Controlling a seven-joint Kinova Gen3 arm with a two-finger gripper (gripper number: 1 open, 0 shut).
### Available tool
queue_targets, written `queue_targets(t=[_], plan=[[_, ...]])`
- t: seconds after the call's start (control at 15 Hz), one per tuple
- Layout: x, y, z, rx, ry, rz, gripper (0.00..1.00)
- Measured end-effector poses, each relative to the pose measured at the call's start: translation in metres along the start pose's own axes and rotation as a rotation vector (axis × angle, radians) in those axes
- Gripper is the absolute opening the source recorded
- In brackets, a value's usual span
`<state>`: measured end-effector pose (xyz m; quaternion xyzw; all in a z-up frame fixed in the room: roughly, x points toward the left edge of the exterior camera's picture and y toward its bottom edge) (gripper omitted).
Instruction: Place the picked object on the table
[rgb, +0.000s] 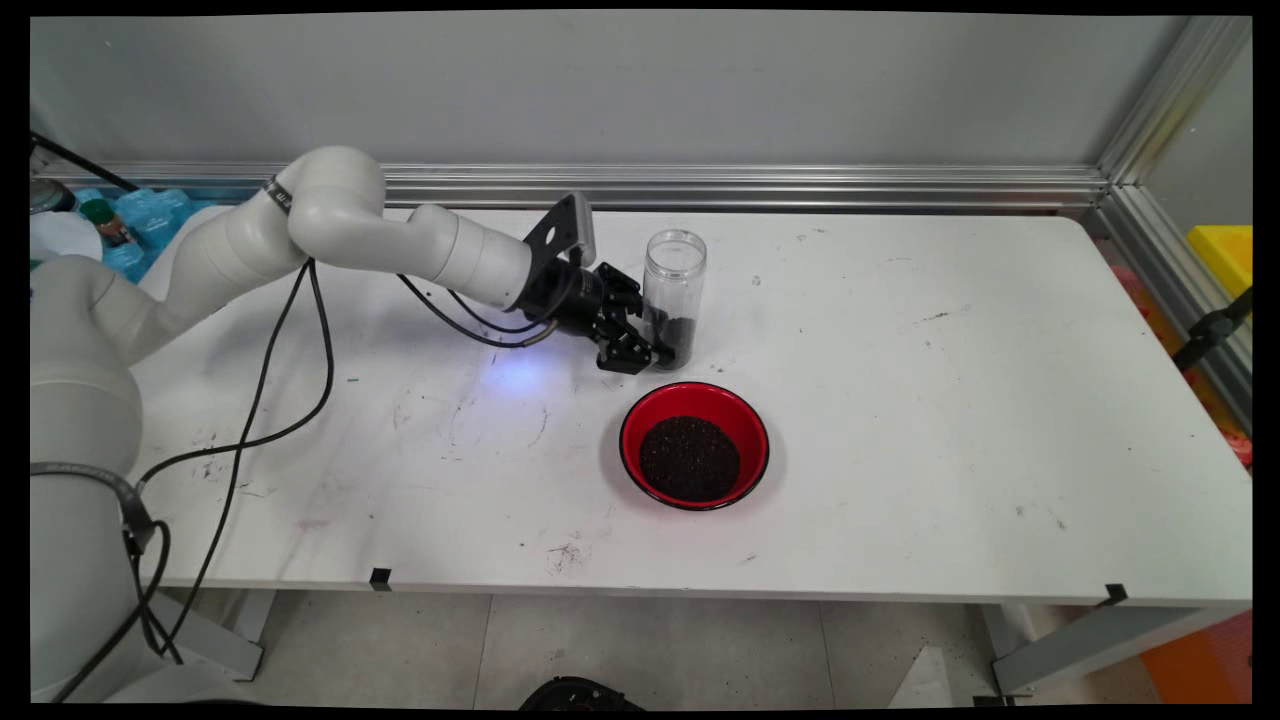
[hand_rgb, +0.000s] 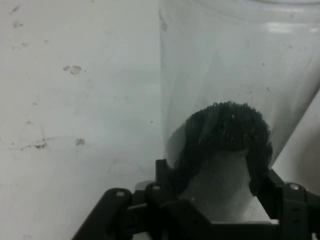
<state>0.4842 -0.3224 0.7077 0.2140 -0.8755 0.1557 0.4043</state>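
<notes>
We see the gripper (rgb: 655, 345) low over the white table (rgb: 900, 450), reaching in from the left at the foot of a clear jar (rgb: 673, 297). The jar stands upright toward the far side of the table, near its middle, open at the top, with a small heap of dark grains (rgb: 680, 338) at its bottom. In the hand view the jar (hand_rgb: 235, 100) fills the right half of the picture, and the two fingers (hand_rgb: 167, 172) sit on either side of its lower wall, spread as wide as the jar and seemingly pressed against it, so we take the jar as gripped. The dark grains (hand_rgb: 227, 125) show through the glass between them. Just nearer than the jar sits a red bowl (rgb: 694, 444), apart from it, with a round bed of dark grains (rgb: 689, 458) inside. Black cables (rgb: 270, 400) hang from the arm at the left.
</notes>
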Motion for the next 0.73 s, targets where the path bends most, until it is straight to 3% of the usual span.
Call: queue_targets(t=[0.53,0.6,0.73], plan=[[-0.0062,0.0050,0.0023,-0.025,-0.009,-0.008,0.00],[-0.0068,0.0055,0.0023,-0.027,-0.009,-0.009,1.00],[-0.0078,0.0059,0.0021,-0.030,-0.010,-0.012,1.00]])
